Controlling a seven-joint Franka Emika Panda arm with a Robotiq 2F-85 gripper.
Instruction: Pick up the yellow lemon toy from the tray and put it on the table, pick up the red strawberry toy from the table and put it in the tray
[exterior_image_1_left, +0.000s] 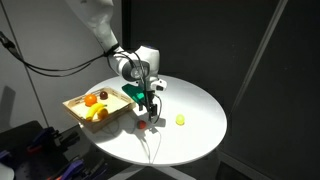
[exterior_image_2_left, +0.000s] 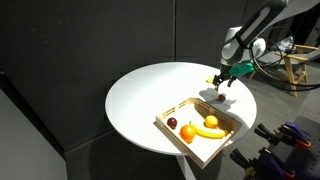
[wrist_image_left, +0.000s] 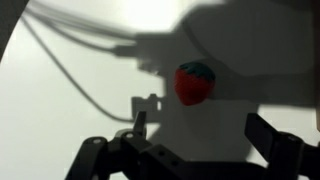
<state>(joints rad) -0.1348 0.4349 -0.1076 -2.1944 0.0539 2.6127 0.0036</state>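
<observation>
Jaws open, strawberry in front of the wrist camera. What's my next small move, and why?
Probably lower straight down. In the wrist view the red strawberry toy lies on the table roughly centred ahead of the open gripper, not yet between its fingers. The yellow lemon toy is already out of the tray, so the strawberry is next.

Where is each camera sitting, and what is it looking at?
Exterior view: above the table's edge, looking down; tray left, arm and open gripper show.
Exterior view: by the tray's side, looking across; arm at right.
Wrist view: on the wrist, looking down at the strawberry; fingers show.
Shared: the gripper shows in all.
</observation>
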